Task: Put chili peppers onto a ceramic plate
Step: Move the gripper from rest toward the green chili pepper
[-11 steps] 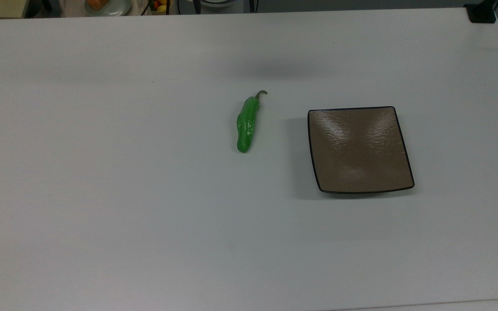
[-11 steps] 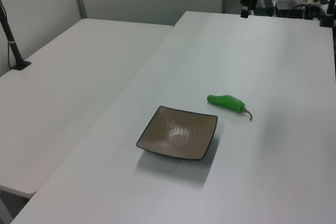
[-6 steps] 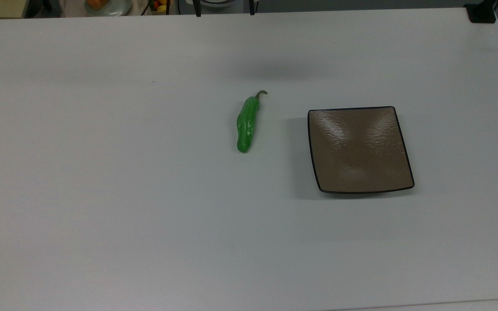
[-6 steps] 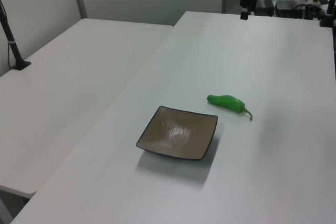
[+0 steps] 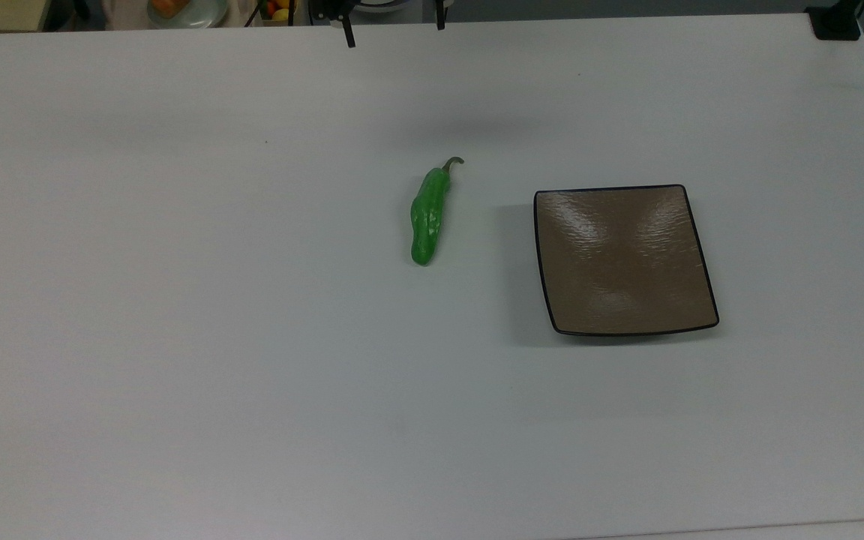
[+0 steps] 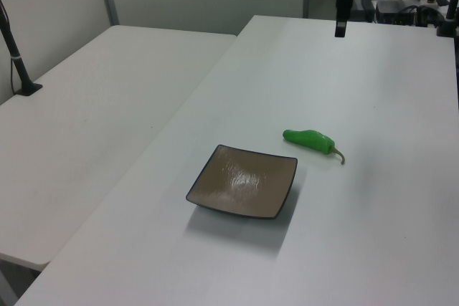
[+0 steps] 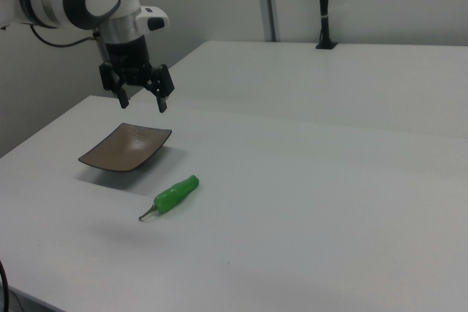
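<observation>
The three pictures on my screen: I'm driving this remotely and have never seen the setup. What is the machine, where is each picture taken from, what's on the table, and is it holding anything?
The machine is a single robot arm, white with black joints, ending in a two-finger gripper. In the right view it hangs in the air above the table, fingers spread open, with nothing between them.

The top view looks straight down on the white table; the two dark finger tips poke in at its upper edge. The left view and the right view look across the table from opposite sides.

Two things lie on the table. A green chili pepper rests on the bare surface. Beside it, apart and not touching, sits a square brown ceramic plate with a black rim, with nothing on it. In the top view the plate is to the pepper's right.

So the pepper is not yet picked up.
</observation>
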### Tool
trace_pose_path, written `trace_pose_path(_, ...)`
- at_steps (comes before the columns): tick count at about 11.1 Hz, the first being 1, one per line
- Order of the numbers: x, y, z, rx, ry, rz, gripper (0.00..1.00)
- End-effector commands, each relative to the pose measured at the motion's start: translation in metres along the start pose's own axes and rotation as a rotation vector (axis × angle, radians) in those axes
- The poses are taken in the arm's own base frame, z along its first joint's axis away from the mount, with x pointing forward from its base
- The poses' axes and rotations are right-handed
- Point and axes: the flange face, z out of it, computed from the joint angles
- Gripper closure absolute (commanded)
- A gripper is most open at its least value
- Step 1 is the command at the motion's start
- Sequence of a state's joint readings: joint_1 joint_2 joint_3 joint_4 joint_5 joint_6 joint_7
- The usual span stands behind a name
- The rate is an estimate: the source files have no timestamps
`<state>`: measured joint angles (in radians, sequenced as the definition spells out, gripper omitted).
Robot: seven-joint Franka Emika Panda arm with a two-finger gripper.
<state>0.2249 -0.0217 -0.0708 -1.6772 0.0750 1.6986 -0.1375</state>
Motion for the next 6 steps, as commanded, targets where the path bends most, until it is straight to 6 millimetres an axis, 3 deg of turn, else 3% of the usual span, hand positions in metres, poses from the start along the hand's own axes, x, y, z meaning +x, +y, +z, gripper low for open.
trace_pose_path(1, -0.002, -0.008, 0.025, 0.027, -0.038, -0.081, 0.0)
trace_pose_path(6, 0.005, -0.034, 0.08, 0.024, -0.135, -0.126, 0.0)
